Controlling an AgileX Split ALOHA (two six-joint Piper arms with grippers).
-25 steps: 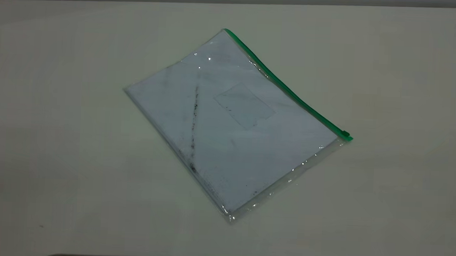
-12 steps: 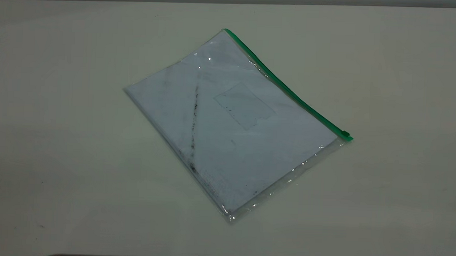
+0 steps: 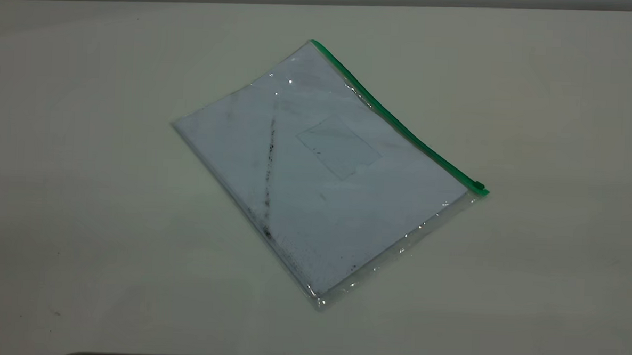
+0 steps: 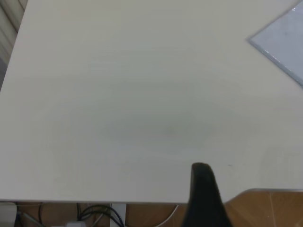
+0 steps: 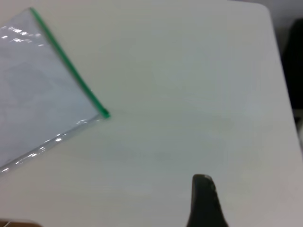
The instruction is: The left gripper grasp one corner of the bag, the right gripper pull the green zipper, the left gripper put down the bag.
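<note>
Mid-table [image 3: 81,188], lying flat: bag [image 3: 316,167] with green zipper [image 3: 398,122], slider [image 3: 478,185] at the right corner; well apart, left gripper [image 4: 203,189] and right gripper [image 5: 203,198], openness impossible to tell; fitting either pre-grasp or post-put-down.

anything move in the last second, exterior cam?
Nothing visibly changed. The bag lies flat on the table in the same place and at the same angle, its green zipper along the far right edge with the slider at the right corner. No gripper has entered the exterior view.
</note>
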